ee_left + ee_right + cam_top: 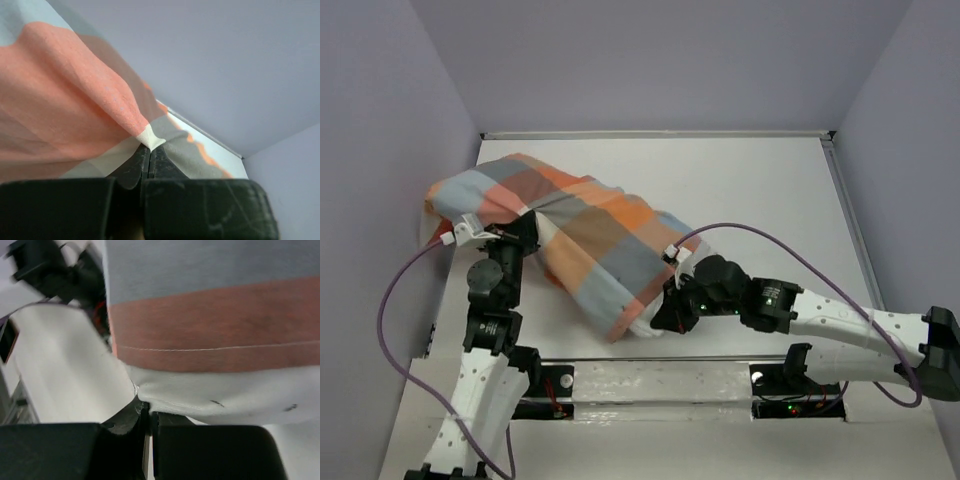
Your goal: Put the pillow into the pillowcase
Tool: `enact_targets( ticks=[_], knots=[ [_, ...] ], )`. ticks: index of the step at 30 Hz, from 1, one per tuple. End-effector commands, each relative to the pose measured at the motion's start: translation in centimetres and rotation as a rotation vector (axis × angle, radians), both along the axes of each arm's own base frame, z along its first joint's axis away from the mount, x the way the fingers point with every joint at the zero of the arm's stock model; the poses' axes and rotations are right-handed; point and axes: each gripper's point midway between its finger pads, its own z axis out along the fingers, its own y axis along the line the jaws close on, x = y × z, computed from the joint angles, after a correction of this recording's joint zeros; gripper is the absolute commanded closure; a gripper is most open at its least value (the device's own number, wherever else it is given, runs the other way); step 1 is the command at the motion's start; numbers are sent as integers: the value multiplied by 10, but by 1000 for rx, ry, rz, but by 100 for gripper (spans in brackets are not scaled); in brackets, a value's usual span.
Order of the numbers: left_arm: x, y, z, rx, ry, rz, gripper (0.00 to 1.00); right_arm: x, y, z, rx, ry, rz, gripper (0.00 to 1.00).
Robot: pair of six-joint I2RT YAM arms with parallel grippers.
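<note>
Right now both pincers are clamped shut, each on a small pinch of cloth. My left pincer (150,150) grips a pale peak of the pillowcase (590,235) on its left side. In the left wrist view the checked fabric rises from the tips in a taut fold, so I judge this grip is meant to hold the sack steady or draw it along.

My right pincer (145,407) bites white material just below the orange hem with its line of stitching. I take that to be the exposed end of the pillow (645,326).

From above, the pillow lies diagonally on the tabletop (760,190), from far left toward the near middle. Nearly all of it is inside the case, and only a white sliver pokes out at the near end.

One arm on the case and one on the pillow makes sense to me, since working them against each other should seat the last bit. I'd guess the job is mostly finished. The risk is thin fabric slipping out of so small a bite.
</note>
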Motion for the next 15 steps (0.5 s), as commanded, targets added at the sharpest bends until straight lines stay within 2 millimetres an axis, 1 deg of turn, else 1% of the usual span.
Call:
enact_targets(
  ticks=[1, 2, 3, 4, 5, 6, 7, 8, 9, 10, 11, 12, 13, 14, 15],
  knots=[
    [-58, 22, 152, 53, -310, 85, 100, -54, 23, 88, 138, -117, 217, 100],
    [-55, 20, 155, 88, -278, 78, 100, -60, 25, 103, 180, -119, 245, 100],
    [-54, 12, 165, 111, -282, 39, 100, -63, 26, 124, 230, -130, 258, 100],
    [-39, 6, 177, 147, -249, 10, 100, -62, 25, 140, 274, -154, 246, 100],
    [-26, -2, 180, 173, -217, -27, 100, -57, 23, 151, 301, -159, 205, 100],
    [-13, -9, 179, 190, -184, -58, 100, -50, 21, 158, 319, -178, 161, 100],
    [-4, -29, 190, 211, -191, -164, 100, -44, 19, 162, 327, -191, 119, 100],
    [31, -41, 167, 216, -99, -214, 100, -29, 15, 168, 332, -213, 24, 100],
    [40, -55, 174, 218, -108, -259, 94, -23, 13, 167, 327, -217, -15, 100],
    [55, -63, 172, 229, -91, -269, 84, -1, 6, 166, 316, -230, -106, 100],
    [68, -71, 173, 249, -81, -272, 71, 15, 0, 163, 303, -235, -176, 100],
    [97, -94, 167, 291, -30, -311, 46, 35, -7, 157, 289, -227, -255, 100],
    [111, -109, 160, 316, 0, -345, 35, 51, -13, 150, 278, -212, -302, 100],
    [135, -128, 127, 363, 86, -382, 21, 86, -30, 134, 261, -161, -389, 100],
    [143, -159, 127, 385, 93, -440, 16, 94, -32, 122, 276, -118, -363, 100]
  ],
)
